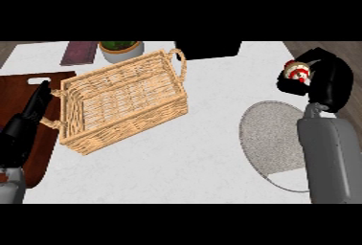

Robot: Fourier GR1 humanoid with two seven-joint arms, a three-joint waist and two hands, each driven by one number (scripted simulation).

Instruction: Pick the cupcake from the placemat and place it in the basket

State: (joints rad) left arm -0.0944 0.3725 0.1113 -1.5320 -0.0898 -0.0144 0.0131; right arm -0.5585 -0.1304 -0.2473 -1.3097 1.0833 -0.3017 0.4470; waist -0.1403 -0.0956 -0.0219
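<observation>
My right hand (322,79) is at the right, above the far end of the grey oval placemat (272,136), with its fingers curled round the cupcake (298,72). Only the cupcake's red and white top shows between the fingers. The wicker basket (124,103) with two handles stands to the left of the middle, well apart from the right hand. My left hand (25,122) rests at the left edge with straight fingers pointing up, just beside the basket's left handle.
A dark brown cutting board (21,91) lies under the left hand. A potted plant (121,50), a purple book (79,52) and a black object (209,49) line the far edge. White counter (205,158) lies between basket and placemat.
</observation>
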